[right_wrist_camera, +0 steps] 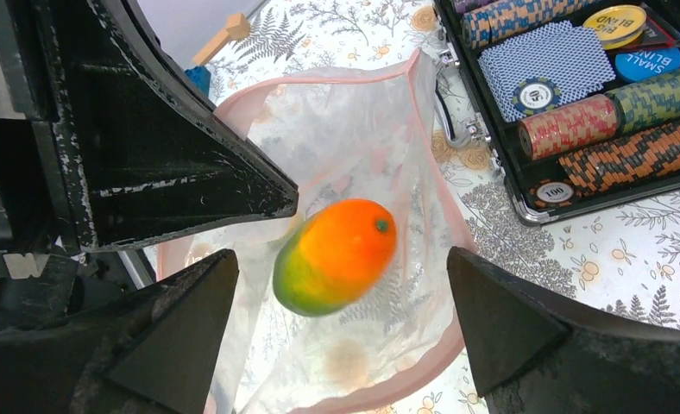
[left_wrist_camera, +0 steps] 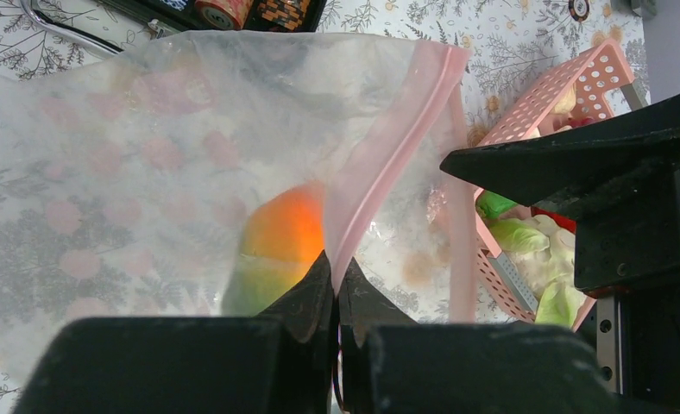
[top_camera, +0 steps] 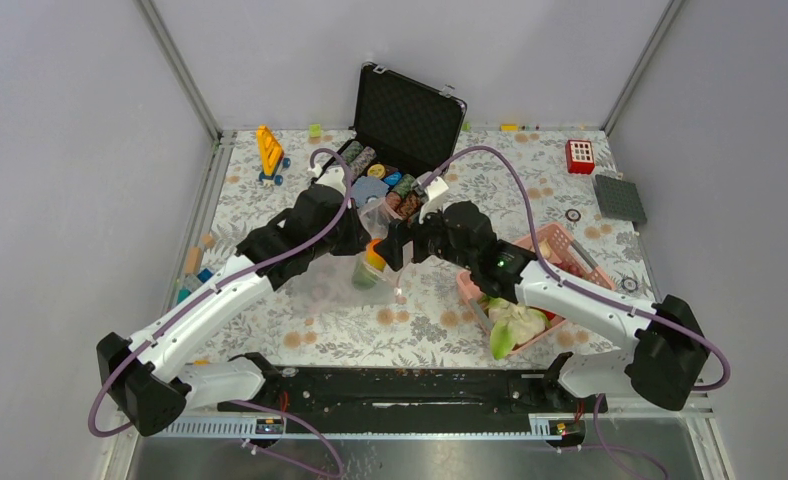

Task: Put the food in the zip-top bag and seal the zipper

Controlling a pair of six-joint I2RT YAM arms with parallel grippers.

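Right pincer stands with its fingers well apart, and the toy mango lies straight ahead in the gap, touching neither finger. Its long axis slants across that gap, orange end toward the far finger, green end toward the near one. It sits within the open mouth of the zip-top bag; the left wrist view shows it through the film, so I judge it already inside. Whether it has settled on the bottom I cannot tell.

Left pincer is clamped together on the bag's rim, right at the pink zipper, lifting that edge off the tabletop so the mouth gapes toward the right pincer.

Leafy pieces and the other food wait in the pink basket, behind the right pincer and beside its own arm. That arm is clearly the nearer one, so fetching the next item would fall to it while the left holds the mouth open.
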